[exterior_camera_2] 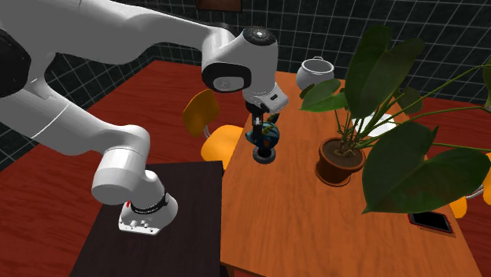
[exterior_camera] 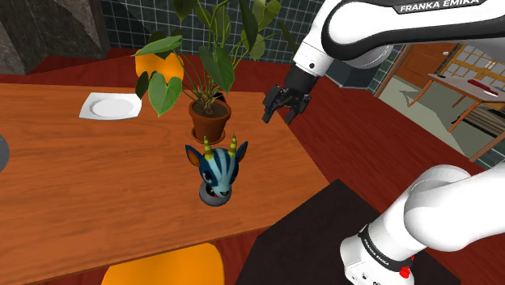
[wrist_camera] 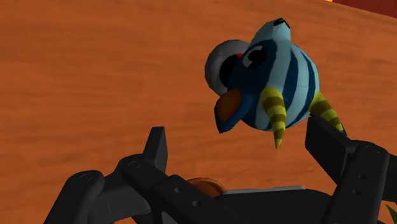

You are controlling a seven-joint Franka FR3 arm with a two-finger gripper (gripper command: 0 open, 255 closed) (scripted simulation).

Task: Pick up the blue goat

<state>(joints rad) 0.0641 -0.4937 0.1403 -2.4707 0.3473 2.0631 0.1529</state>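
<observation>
Firstly, take the wooden table (exterior_camera: 81,178): broad and bare over most of its top, with ample open room on the shoulder view's left of the goat. Next, follow the white arm (exterior_camera: 380,28) reaching from the dark stand (exterior_camera: 311,233) up and over the table's edge, probably held high to clear the leaves. Mind the potted plant (exterior_camera: 210,117) just behind the goat in the shoulder view, its broad leaves spreading above and to both sides; judge that side the tightest for any approach. Pass over the orange chair (exterior_camera: 166,267) tucked at the near edge and the white plate (exterior_camera: 112,106) well apart beyond the plant, neither crowding the work. Find the blue goat (exterior_camera: 217,172) upright on its round grey base, toward the table's edge on the stand's side, striped, with yellow-banded horns pointing up; probably set there for easy reach. Lastly, read the gripper (wrist_camera: 237,127) as spread wide and clasping nothing, hovering above the goat and apart from it, with the head and horns ahead of the fingers in the wrist view and nearer one finger than the other. Expect any descent to need centring over the head, clear of the horns and mindful of the nearby table edge.
</observation>
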